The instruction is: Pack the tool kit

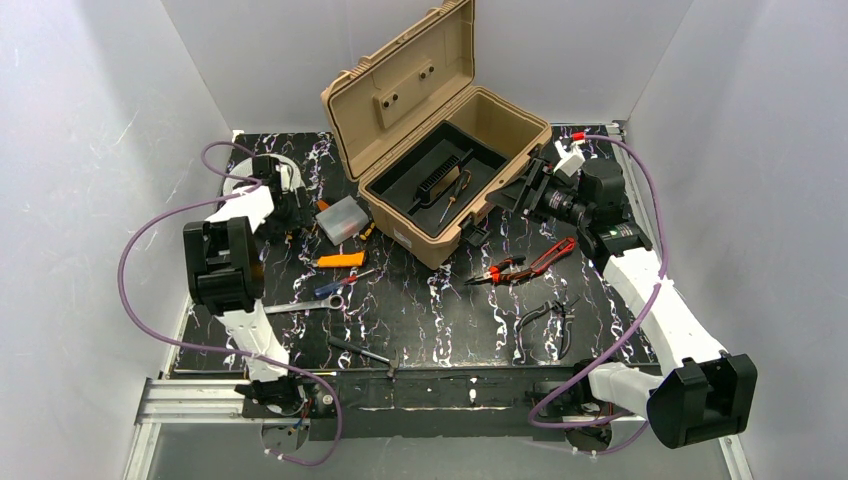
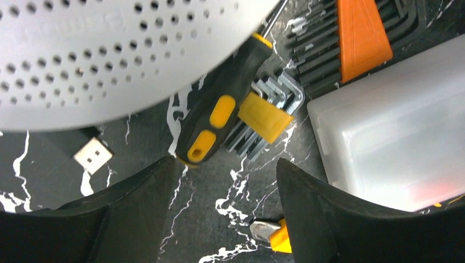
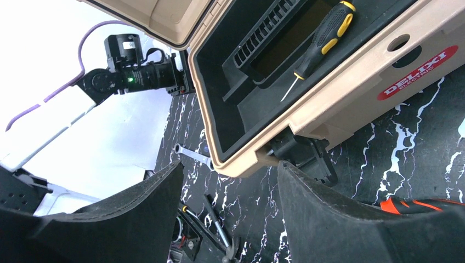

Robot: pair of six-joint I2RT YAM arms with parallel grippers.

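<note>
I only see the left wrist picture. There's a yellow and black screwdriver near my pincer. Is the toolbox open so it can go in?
Observer: Yes. The top view shows the toolbox with its lid up.
Operator: Is anything inside?
Observer: One screwdriver lies in its black tray.
Operator: What's the other pincer doing?
Observer: The right pincer is open and empty, right beside the toolbox.
</note>
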